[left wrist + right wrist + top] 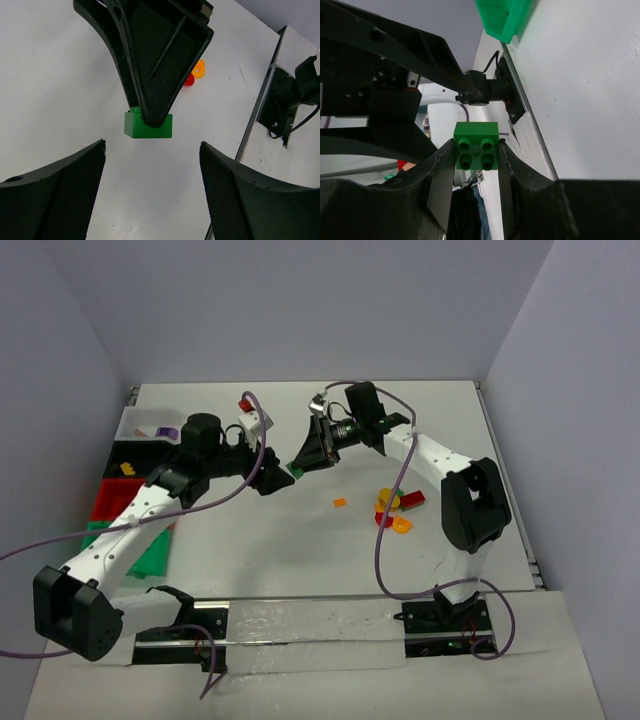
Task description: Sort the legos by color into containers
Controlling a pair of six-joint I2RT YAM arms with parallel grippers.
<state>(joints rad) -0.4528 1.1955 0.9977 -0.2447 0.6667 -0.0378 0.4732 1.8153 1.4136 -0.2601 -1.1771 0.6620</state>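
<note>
My right gripper (295, 468) is shut on a green lego brick (476, 146), studs toward its camera, held in the air over the middle of the table. In the left wrist view the same green brick (148, 125) hangs from the tip of the right gripper's black fingers (160, 60), just beyond my left gripper (152, 165). The left gripper (272, 480) stands open and empty, its fingers wide apart and facing the brick. The containers sit in a row at the left: white (140, 425), black (128, 455), red (112, 502) and green (152, 552).
Loose legos lie right of centre: a small orange piece (340, 503) and a cluster of yellow, red and orange ones (393, 508). A red piece (246, 404) lies at the back. The green bin's corner (505, 17) shows in the right wrist view.
</note>
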